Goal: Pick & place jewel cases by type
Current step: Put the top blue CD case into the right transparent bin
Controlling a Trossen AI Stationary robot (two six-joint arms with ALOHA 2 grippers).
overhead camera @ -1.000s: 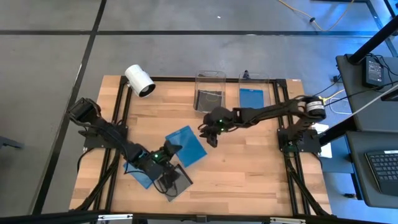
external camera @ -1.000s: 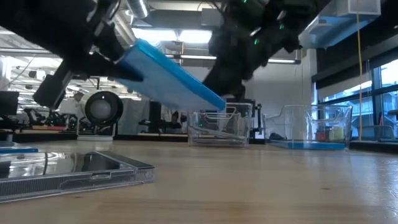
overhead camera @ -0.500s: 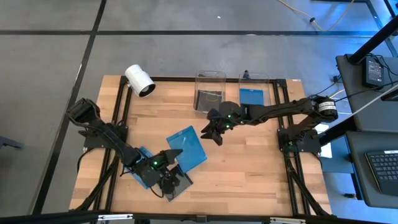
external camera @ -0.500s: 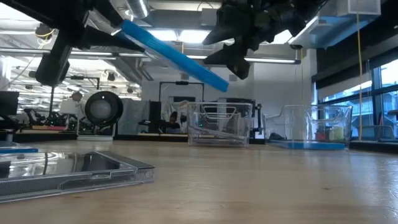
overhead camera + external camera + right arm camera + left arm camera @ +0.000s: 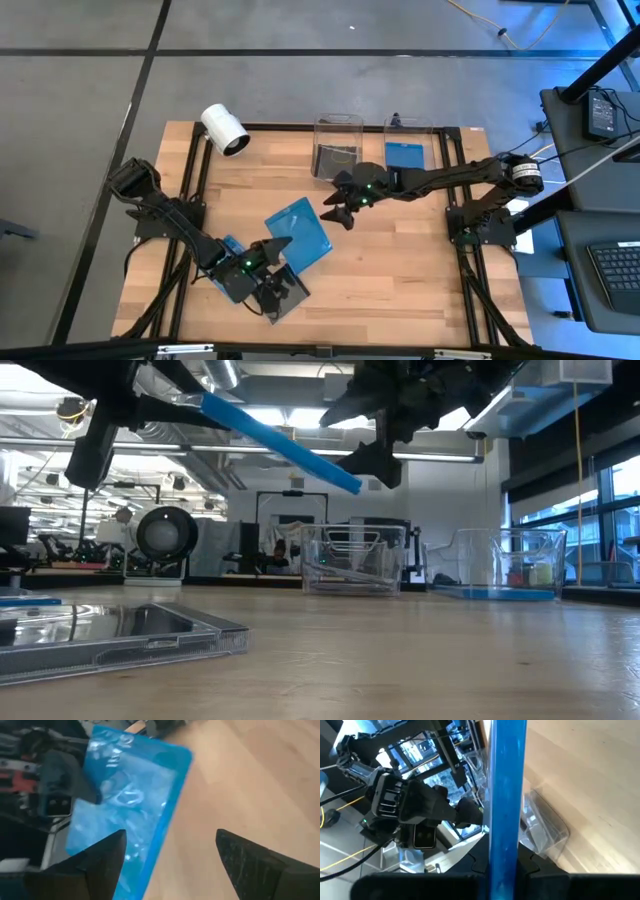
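the left gripper is pinching a blue case and holding it tilted in the air over mid-table. the right gripper, fingers spread wide, is facing the case's far edge. a handover looks underway; next, the right should close on that edge before the left lets go.

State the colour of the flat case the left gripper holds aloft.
Translucent blue square plastic jewel case; right wrist view shows it best.

You see the whole surface from straight above; the low camera looks level across it. Both wrist cameras sit close, sharing the raised blue jewel case.
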